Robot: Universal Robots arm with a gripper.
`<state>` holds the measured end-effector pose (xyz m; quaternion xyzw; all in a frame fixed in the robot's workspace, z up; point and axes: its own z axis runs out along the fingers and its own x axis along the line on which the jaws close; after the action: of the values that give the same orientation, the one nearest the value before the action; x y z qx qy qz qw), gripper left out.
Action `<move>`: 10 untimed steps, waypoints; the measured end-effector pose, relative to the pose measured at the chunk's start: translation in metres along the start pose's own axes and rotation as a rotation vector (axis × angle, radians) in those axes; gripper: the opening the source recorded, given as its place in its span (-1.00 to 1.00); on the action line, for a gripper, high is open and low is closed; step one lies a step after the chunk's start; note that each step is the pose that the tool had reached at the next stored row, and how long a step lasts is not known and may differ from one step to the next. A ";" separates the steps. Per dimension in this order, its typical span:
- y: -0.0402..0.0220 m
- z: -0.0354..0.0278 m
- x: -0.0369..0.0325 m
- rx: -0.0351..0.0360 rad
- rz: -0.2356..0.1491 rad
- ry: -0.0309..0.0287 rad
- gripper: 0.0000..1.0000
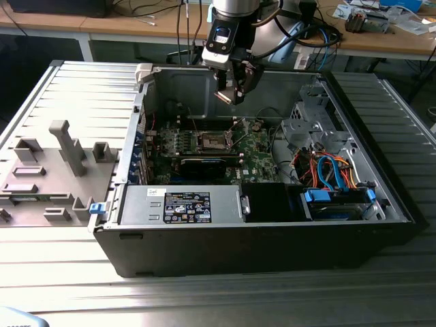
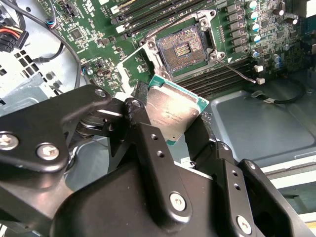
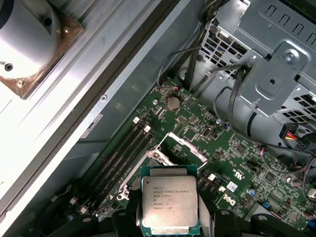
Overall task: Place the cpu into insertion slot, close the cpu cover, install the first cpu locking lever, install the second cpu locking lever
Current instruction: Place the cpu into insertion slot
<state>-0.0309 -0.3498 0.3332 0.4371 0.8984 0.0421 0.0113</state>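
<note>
My gripper [image 1: 231, 94] hangs above the open computer case, shut on the cpu [image 1: 224, 97]. In both wrist views the cpu [image 2: 173, 111] [image 3: 169, 200] is a flat square chip with a silvery top, pinched at its edges between the black fingers [image 2: 143, 131]. Below it on the green motherboard [image 1: 257, 153] lies the insertion slot [image 2: 181, 48] [image 1: 213, 141], dark, with bare contacts showing. The cpu cover [image 3: 185, 148] [image 2: 134, 63] stands swung up beside the slot. A thin wire lever [image 2: 238, 72] sticks out from the slot's edge. The cpu is well clear of the slot.
Inside the case sit a grey power supply [image 1: 180, 204], a drive bay with blue rails [image 1: 337, 197] and orange and blue cables [image 1: 320, 167]. A black card [image 1: 204, 163] lies in front of the slot. A grey fixture tray [image 1: 48, 170] is on the exterior view's left.
</note>
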 end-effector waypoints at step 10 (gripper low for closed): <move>0.0000 0.0002 0.0000 -0.0001 0.005 -0.0004 0.09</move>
<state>-0.0309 -0.3498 0.3330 0.4392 0.8973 0.0421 0.0114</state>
